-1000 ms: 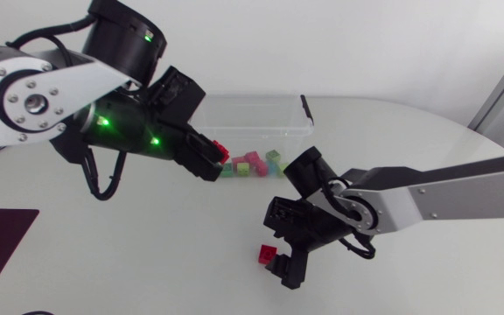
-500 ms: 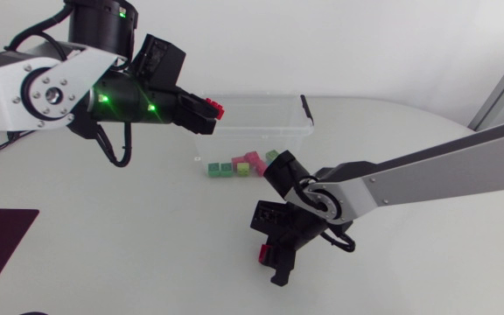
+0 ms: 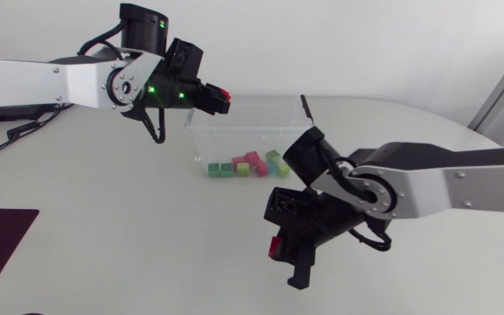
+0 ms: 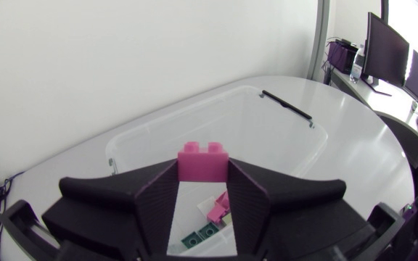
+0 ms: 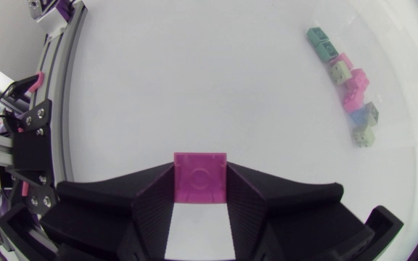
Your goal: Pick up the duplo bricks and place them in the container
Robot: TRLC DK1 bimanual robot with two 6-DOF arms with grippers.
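Two bricks in hand. Left: pink studded plastic brick (image 4: 203,161) clamped between both fingers of the left gripper (image 3: 215,99), studs up, held aloft. The clear plastic container (image 4: 281,123) lies under and ahead of this gripper; small green and pink bricks (image 3: 243,166) lie on its floor below.

Right: magenta square plastic brick (image 5: 200,177) pinched in the right gripper (image 3: 278,252), above the white worktop (image 3: 103,227), container well ahead.

Step judged: left release. Advance until the brick is inside the rim, lower slightly, then part the fingers fully. Bring the right arm in only once the left is out of its way; collision risk.
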